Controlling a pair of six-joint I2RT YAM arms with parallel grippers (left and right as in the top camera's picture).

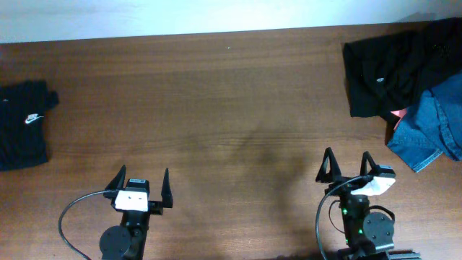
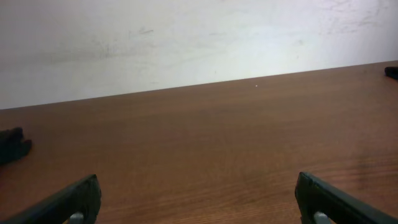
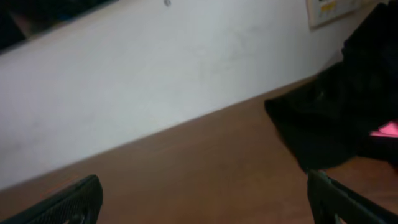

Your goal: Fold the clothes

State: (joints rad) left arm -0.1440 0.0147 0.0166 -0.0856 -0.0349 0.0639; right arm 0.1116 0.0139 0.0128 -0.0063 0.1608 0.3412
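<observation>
A black T-shirt (image 1: 22, 126) with a white swoosh lies in a compact shape at the table's far left edge; a corner of it shows in the left wrist view (image 2: 12, 146). A second black garment (image 1: 393, 65) with a small white mark lies crumpled at the back right and also appears in the right wrist view (image 3: 329, 118). My left gripper (image 1: 144, 177) (image 2: 198, 202) is open over bare wood near the front, well right of the swoosh shirt. My right gripper (image 1: 348, 159) (image 3: 202, 202) is open at the front right, short of the crumpled garment. Neither holds anything.
A blue denim piece (image 1: 433, 126) lies over the right pile's near side, with something pink (image 1: 399, 115) (image 3: 387, 130) peeking out between it and the black garment. The brown wooden table (image 1: 231, 108) ends at a white wall (image 2: 186, 43) at the back.
</observation>
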